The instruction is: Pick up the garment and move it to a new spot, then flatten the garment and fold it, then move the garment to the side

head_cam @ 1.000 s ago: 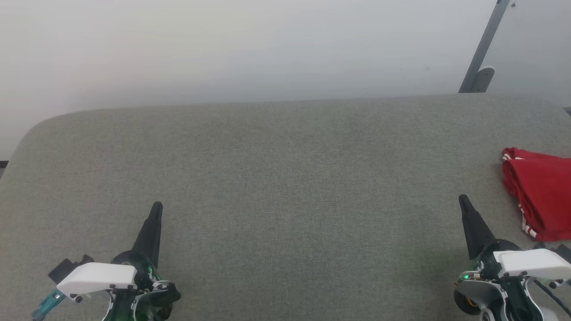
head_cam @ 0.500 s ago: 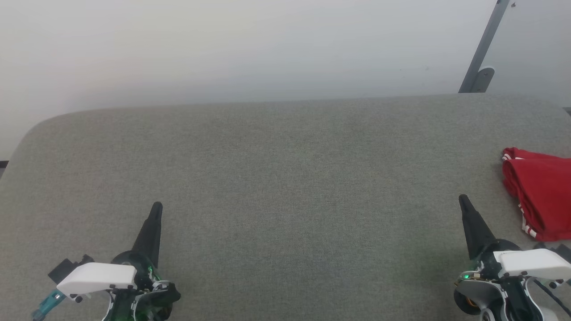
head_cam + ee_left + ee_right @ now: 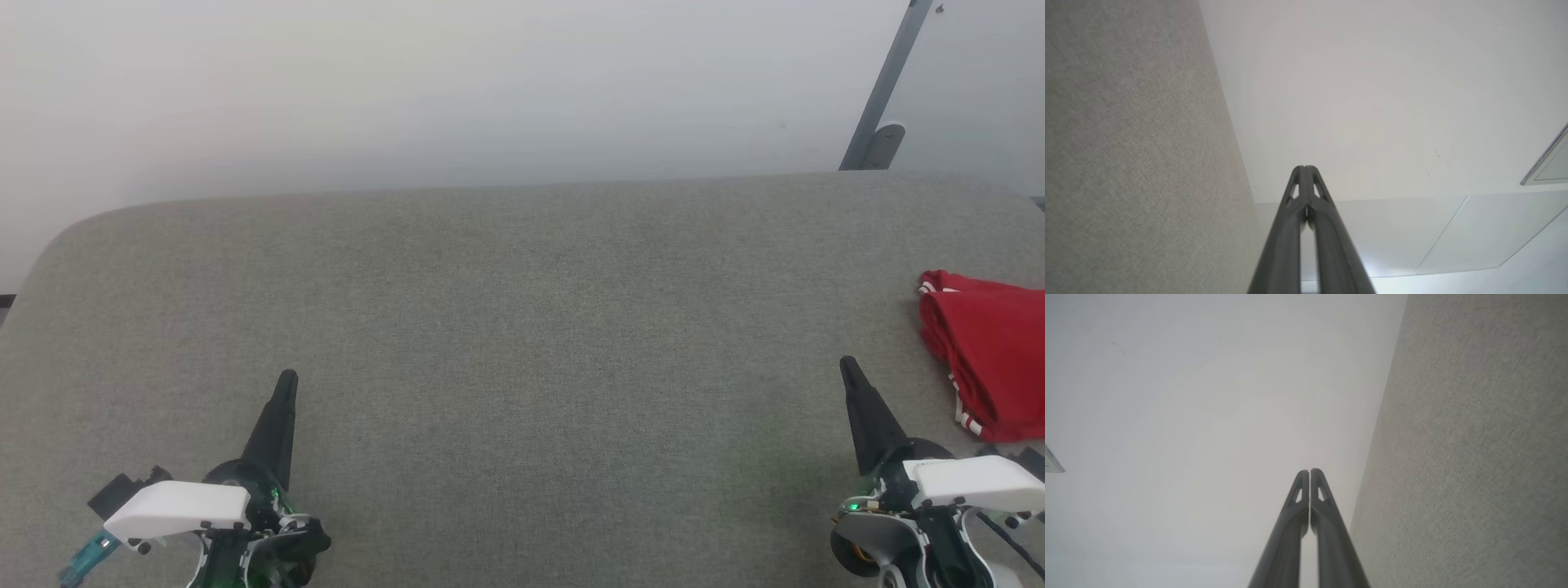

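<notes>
Garment | folded at far right | near right fingers, apart

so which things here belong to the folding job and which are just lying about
For the job:
- red garment, folded at the right of the grey fabric-covered table
- left gripper and right gripper, jaws shut, both empty

Just there:
- grey metal bracket
- white wall
</notes>
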{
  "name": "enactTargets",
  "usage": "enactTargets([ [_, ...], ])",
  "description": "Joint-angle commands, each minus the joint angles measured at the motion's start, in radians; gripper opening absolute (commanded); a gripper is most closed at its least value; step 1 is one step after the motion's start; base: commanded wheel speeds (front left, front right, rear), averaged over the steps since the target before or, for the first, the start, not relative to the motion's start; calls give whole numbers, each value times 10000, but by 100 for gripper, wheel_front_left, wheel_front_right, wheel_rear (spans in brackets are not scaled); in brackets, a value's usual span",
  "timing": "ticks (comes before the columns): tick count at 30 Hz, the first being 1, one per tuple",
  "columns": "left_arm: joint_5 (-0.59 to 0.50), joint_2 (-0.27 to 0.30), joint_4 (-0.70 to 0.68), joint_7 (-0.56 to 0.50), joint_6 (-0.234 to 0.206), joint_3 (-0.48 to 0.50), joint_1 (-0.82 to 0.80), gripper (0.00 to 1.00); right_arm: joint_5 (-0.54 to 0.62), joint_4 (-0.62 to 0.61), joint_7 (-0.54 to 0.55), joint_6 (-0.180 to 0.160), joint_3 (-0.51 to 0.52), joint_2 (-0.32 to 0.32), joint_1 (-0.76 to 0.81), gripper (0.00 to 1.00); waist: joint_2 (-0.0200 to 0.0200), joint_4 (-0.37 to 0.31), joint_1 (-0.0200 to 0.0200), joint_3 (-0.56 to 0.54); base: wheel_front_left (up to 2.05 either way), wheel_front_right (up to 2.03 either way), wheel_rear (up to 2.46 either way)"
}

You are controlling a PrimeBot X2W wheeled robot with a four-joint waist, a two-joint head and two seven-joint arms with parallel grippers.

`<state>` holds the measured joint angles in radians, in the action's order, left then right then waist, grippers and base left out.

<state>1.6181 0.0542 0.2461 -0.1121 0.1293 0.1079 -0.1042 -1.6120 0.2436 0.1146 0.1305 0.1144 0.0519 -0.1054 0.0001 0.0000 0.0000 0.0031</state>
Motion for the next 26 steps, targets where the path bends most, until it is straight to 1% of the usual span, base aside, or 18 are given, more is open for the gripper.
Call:
enactTargets([
  [1,-41,-17,-5,-13,25,49,-96,0,-11,30,24,4,11,-42,-65,0,-1,0,0,0,0,0,0],
  [26,-51,-29,-4,-30,25,60,-98,0,-7,31,27,4,11,-44,-64,0,-1,0,0,0,0,0,0],
])
